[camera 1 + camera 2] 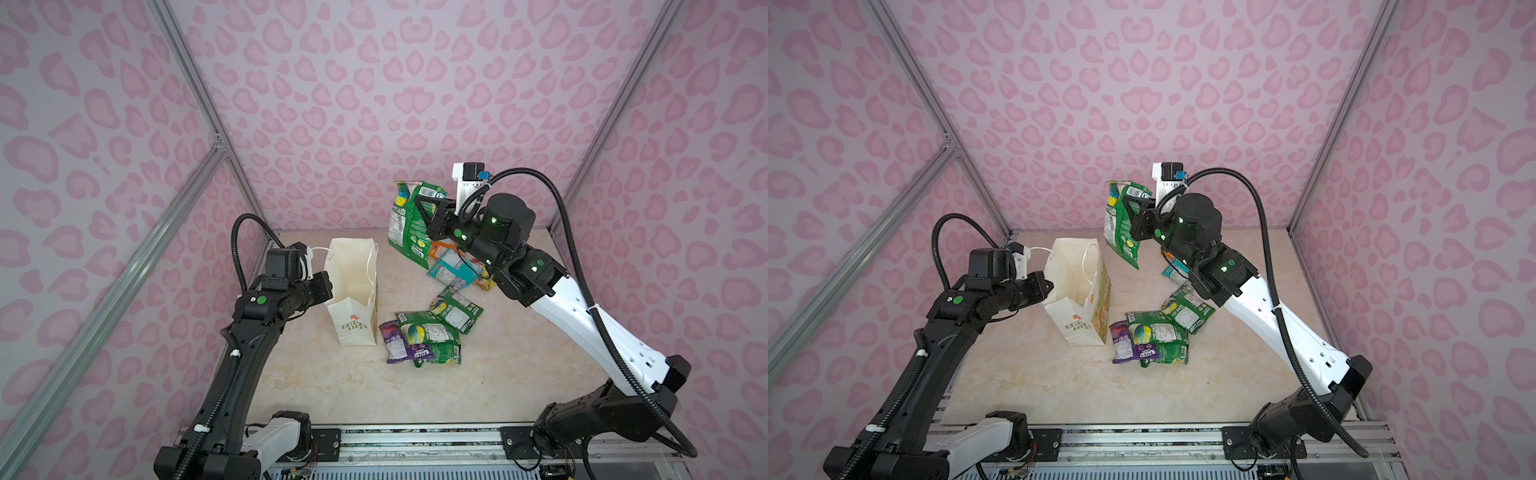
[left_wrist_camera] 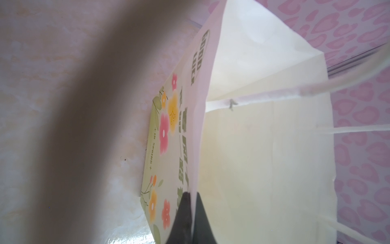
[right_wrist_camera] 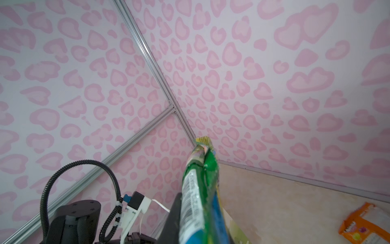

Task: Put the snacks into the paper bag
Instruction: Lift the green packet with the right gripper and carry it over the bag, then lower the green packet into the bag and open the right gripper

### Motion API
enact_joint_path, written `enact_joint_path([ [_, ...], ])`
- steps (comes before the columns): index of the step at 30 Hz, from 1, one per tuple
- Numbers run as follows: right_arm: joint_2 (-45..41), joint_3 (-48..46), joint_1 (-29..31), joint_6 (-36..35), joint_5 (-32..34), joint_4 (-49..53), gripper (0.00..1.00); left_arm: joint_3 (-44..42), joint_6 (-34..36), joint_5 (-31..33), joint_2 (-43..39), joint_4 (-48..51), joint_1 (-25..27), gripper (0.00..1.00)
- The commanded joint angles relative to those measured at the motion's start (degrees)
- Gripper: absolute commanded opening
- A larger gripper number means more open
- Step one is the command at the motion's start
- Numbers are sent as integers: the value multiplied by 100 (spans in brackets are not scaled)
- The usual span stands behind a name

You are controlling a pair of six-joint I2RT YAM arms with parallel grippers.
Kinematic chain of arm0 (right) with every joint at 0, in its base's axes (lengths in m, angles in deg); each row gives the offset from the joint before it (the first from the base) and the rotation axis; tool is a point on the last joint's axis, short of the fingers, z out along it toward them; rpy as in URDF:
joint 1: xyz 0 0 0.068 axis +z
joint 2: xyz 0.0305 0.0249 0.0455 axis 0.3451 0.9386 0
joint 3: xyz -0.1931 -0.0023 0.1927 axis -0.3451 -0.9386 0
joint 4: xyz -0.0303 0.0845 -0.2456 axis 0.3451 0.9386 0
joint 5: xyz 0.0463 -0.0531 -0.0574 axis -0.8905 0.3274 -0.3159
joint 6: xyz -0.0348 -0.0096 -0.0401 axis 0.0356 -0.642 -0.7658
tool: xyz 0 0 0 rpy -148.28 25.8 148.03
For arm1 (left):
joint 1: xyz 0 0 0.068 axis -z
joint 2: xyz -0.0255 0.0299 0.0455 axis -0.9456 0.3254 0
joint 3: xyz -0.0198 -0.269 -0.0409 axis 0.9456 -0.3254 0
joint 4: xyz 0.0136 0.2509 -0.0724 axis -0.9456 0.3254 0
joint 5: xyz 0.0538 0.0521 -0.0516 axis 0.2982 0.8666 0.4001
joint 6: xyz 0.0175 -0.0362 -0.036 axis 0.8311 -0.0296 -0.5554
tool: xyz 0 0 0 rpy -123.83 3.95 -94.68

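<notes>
1. In both top views, the right gripper (image 1: 420,206) (image 1: 1133,212) is clenching a green snack packet (image 1: 404,224), which is hanging in the air from its fingers. The open paper bag (image 1: 351,266) is standing upright on the table (image 1: 332,382), lower than this gripper and off to its side. The left gripper (image 1: 327,286) is pinching the bag's side wall. A teal packet (image 1: 453,270) and an orange packet (image 1: 437,249) are lying beneath the right arm. Three more green packets (image 1: 457,309) and a purple packet (image 1: 395,340) are lying nearer the bag's base.
2. In the left wrist view, the left gripper's dark fingers (image 2: 183,211) are gripping the bag's rim. One is sitting on the flowered panel (image 2: 164,126) and the other inside.
3. In the right wrist view, the green packet is running edge-on past the fingertips, with one black finger (image 3: 172,217) pressing its side. The orange packet is lying well apart.
</notes>
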Motion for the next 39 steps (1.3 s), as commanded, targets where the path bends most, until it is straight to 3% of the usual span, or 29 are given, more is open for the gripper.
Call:
enact_joint_path([
  [1,475,618,195,-107,194,-291,0,12,-27,37,16,-79,-8,3],
  [17,2538,2473,828,148,821,785,0,-2,-99,72,90,-66,-9,3],
  [25,2836,2530,987,316,1353,1353,0,-11,-111,63,121,-62,-37,3],
  [39,3599,3276,1205,588,1377,2696,0,-15,-115,37,165,-75,-44,3],
])
